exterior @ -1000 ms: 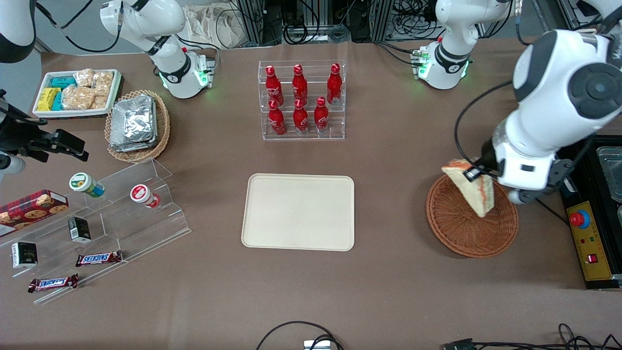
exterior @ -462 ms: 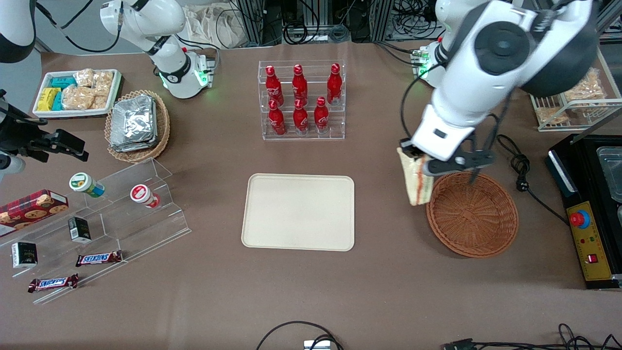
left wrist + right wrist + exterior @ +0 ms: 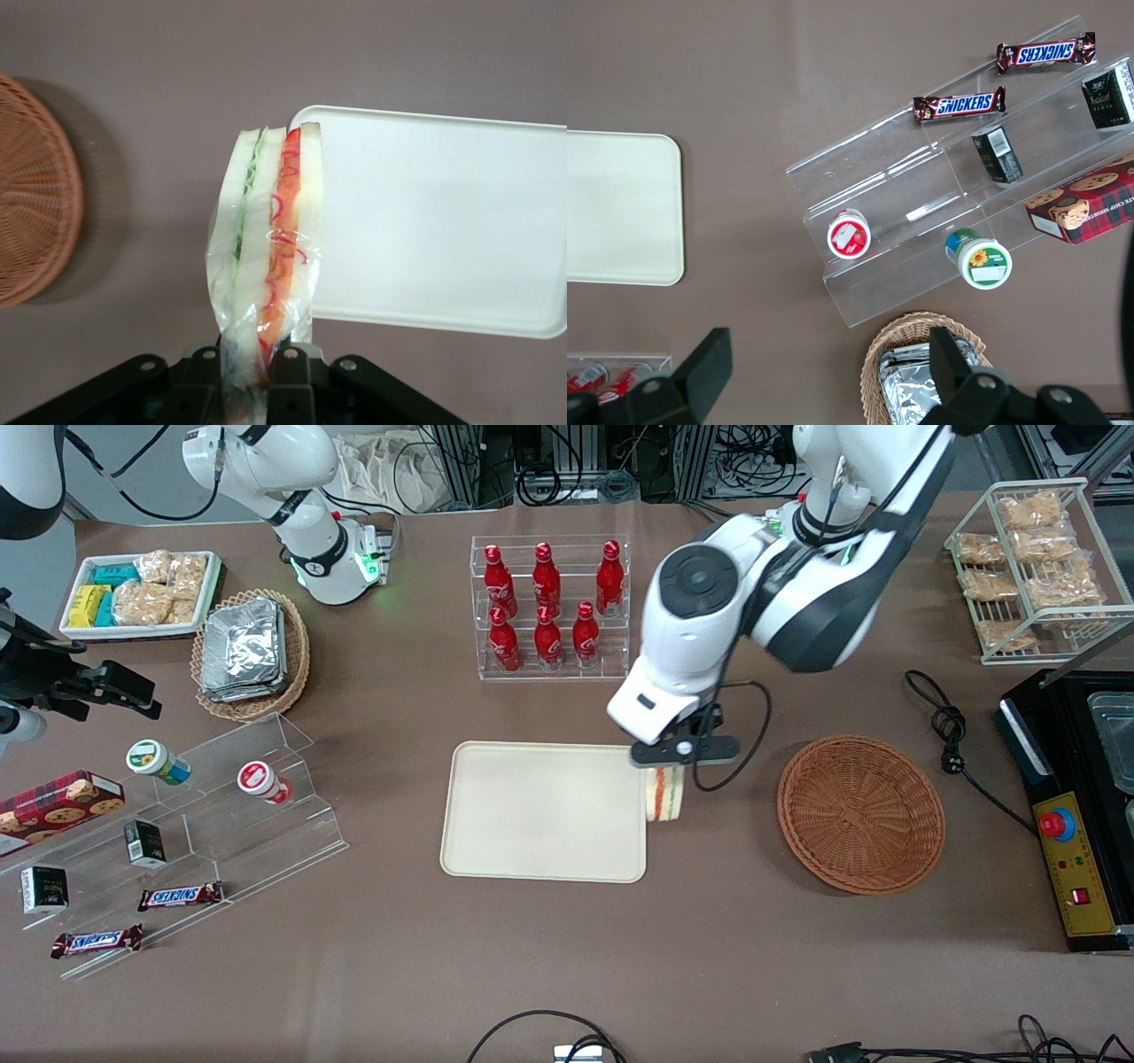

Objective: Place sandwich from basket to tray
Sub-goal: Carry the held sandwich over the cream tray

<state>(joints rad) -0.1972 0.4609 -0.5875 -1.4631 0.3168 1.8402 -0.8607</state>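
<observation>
Because the tray (image 3: pixel 542 811) is the goal, I hold the pincer (image 3: pixel 666 779) clamped on the sandwich (image 3: pixel 665 794), hanging edge-down above the tray's rim, clear of the basket (image 3: pixel 860 813).

The sandwich (image 3: pixel 266 257) is pale white bread with a green stripe and an orange-red stripe, in clear film. The black gripper (image 3: pixel 252 376) pinches it. The tray (image 3: pixel 532 815) is plain cream-beige. The basket (image 3: pixel 861 815) is reddish-brown weave. The table (image 3: pixel 709 957) is dull brown. The bottles (image 3: pixel 547 607) are red.
</observation>
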